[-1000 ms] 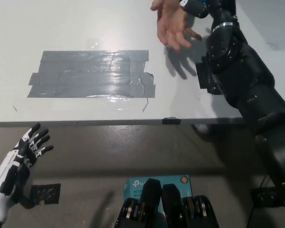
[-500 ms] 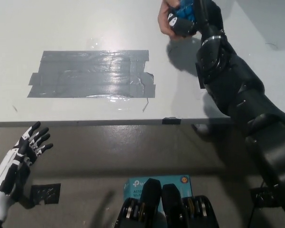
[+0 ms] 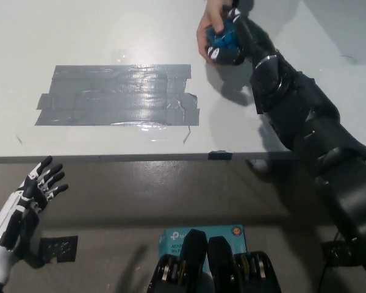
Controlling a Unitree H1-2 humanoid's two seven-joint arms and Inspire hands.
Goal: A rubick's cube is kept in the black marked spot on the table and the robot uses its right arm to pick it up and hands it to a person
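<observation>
A lab or test room, plain white flat table with a patch of grey tape strips stuck on its middle as a marked spot, bare grey-brown floor near, small teal cardboard box on floor, dark tape square at left

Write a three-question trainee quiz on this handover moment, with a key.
1. True or false: the Rubik's cube lies on the taped patch.
2. Which robot hand holds the cube: A) the right robot hand, B) the left robot hand?
3. Fill in: the person's hand touches the cube near the picture's ____ edge.

Key: 1 false; 2 A; 3 top.
</observation>
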